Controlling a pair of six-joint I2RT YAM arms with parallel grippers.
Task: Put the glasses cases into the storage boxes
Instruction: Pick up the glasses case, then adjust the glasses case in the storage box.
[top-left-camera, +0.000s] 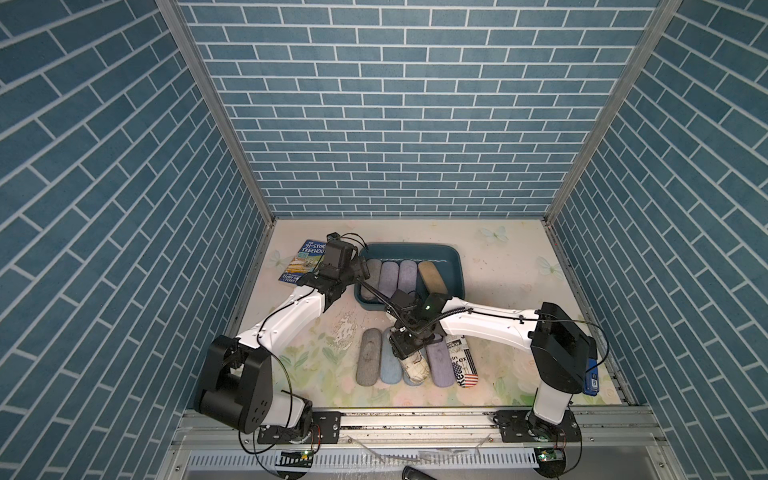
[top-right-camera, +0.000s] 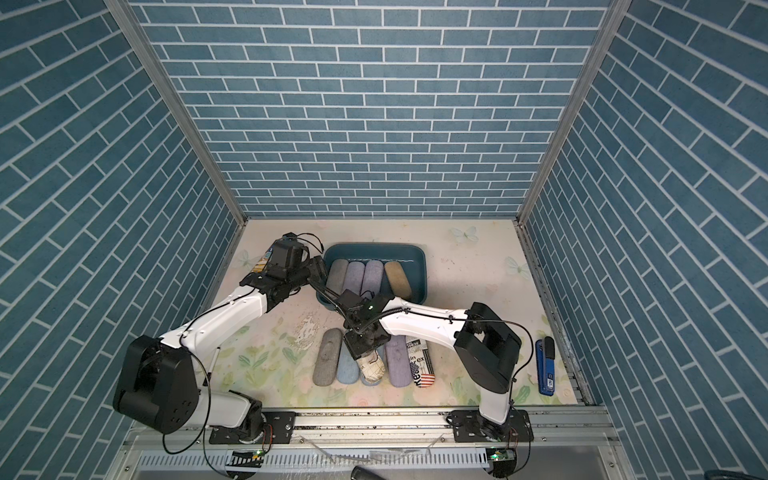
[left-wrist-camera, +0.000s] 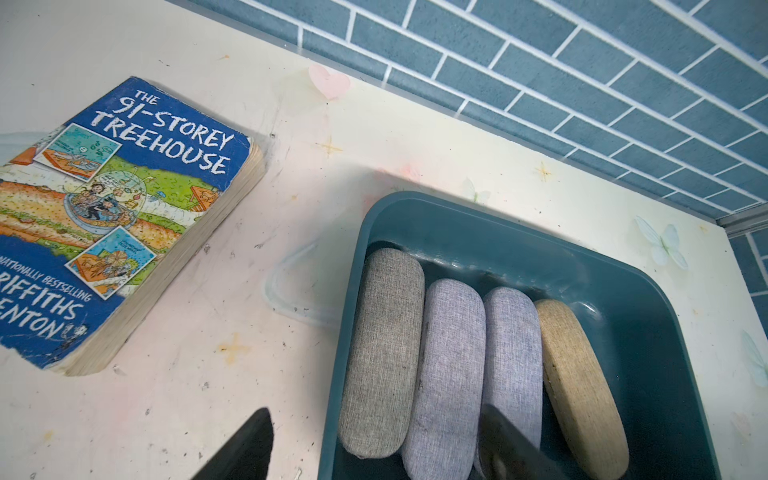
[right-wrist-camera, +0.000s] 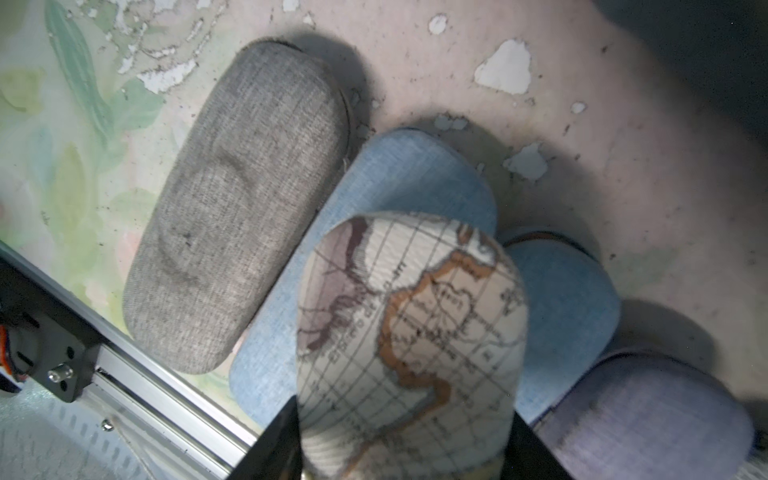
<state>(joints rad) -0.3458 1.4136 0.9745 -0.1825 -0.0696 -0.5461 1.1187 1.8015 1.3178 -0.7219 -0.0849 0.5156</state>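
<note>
The dark teal storage box (top-left-camera: 415, 250) (top-right-camera: 376, 249) (left-wrist-camera: 478, 220) holds a grey, two lilac and a tan glasses case (left-wrist-camera: 582, 386). My left gripper (left-wrist-camera: 378, 440) (top-left-camera: 362, 271) is open at the box's left wall, one finger outside and one over the lilac cases. On the table in front lie a grey case (top-left-camera: 368, 359) (right-wrist-camera: 237, 208), two light blue cases (top-left-camera: 390, 368) (right-wrist-camera: 395, 183), a lilac case (top-left-camera: 439, 361) and a newspaper-and-flag case (top-left-camera: 464, 365). My right gripper (right-wrist-camera: 405, 436) (top-left-camera: 409, 349) is shut on the map-print case (right-wrist-camera: 411, 324) (top-right-camera: 372, 368), which lies over two light blue cases.
A paperback book (top-left-camera: 303, 262) (left-wrist-camera: 116, 216) lies left of the box by the left wall. A blue-and-black stapler-like object (top-right-camera: 545, 365) lies at the right edge of the table. The aluminium front rail (right-wrist-camera: 137, 382) runs close to the near ends of the cases.
</note>
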